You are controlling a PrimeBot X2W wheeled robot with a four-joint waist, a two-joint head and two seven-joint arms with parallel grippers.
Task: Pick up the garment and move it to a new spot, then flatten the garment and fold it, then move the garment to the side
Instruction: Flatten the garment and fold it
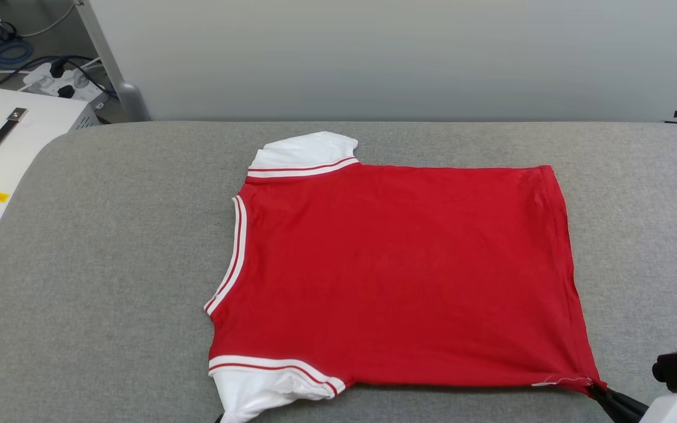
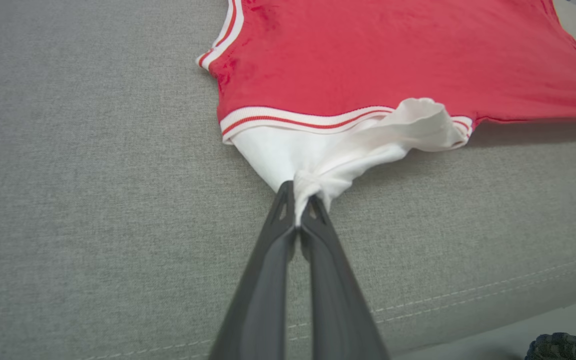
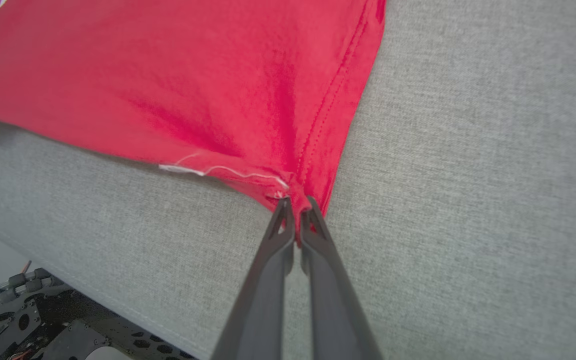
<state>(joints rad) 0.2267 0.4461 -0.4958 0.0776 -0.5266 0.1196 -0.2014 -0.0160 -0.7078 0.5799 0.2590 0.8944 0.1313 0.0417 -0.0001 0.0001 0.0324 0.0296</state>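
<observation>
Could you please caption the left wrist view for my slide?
Left tool pinching the garment by its white sleeve.

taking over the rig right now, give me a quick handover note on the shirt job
Grippers: the left gripper is shut on the near white sleeve. The right gripper is shut on the near hem corner.
Where: the garment lies spread on the grey padded surface, plain red face up, with the collar to the robot's left and the hem to its right.
Done: it is laid out and nearly flat. The held sleeve is bunched at the grip.
Left: no fold shows yet, so fold it and then move it to the side.
</observation>
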